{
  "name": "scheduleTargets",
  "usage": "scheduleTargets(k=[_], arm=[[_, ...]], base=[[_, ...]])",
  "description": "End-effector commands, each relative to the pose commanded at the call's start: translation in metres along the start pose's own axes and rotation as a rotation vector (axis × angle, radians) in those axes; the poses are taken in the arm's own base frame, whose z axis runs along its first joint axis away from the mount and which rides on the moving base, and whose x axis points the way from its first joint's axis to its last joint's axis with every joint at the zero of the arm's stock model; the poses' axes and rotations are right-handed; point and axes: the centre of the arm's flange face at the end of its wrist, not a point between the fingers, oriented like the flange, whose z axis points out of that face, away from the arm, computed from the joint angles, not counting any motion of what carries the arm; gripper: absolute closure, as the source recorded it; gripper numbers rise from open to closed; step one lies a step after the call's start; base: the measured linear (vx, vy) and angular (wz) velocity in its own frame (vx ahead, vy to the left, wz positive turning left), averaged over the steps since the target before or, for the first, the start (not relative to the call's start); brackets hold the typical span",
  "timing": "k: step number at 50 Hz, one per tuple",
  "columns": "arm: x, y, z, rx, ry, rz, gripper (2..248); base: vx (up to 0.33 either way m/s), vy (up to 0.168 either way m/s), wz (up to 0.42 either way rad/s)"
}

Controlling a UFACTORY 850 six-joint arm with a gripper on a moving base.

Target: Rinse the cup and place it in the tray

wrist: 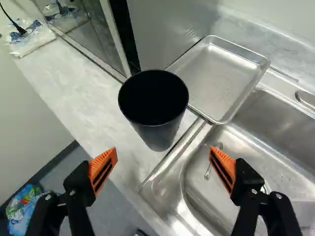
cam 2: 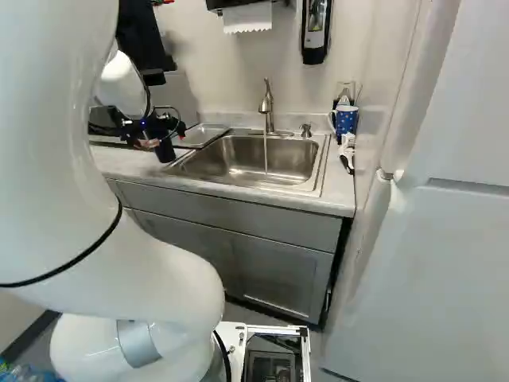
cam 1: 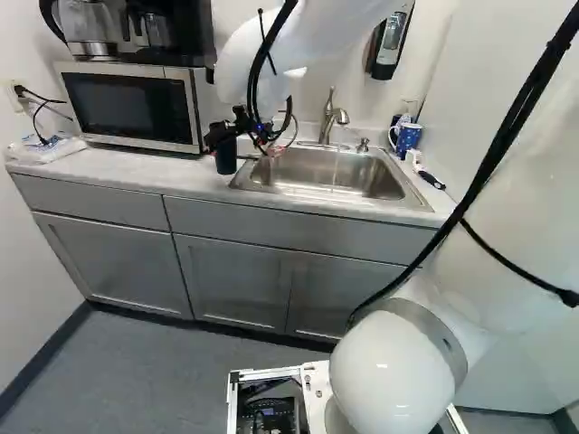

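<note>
You can read no text, label, brand, number or sign here, since the blue marks on the plastic bag well ahead of the gripper are too small to read.

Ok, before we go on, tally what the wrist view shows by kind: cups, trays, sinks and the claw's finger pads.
Cups: 1 (smooth black tapered cup)
Trays: 1 (shallow rectangular silver metal tray)
Sinks: 1 (stainless steel sink, partly in view)
Finger pads: 2 (ridged orange pads, on the black claw)
Total: 5
</note>
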Motion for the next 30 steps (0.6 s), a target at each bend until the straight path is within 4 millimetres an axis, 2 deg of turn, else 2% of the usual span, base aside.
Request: scheduleTargets(k=[30], arm=[[-0.012, -0.007, 0.022, 0.011, 0.091, -0.009, 3]], base=[[0.000, 0.000, 0.000]])
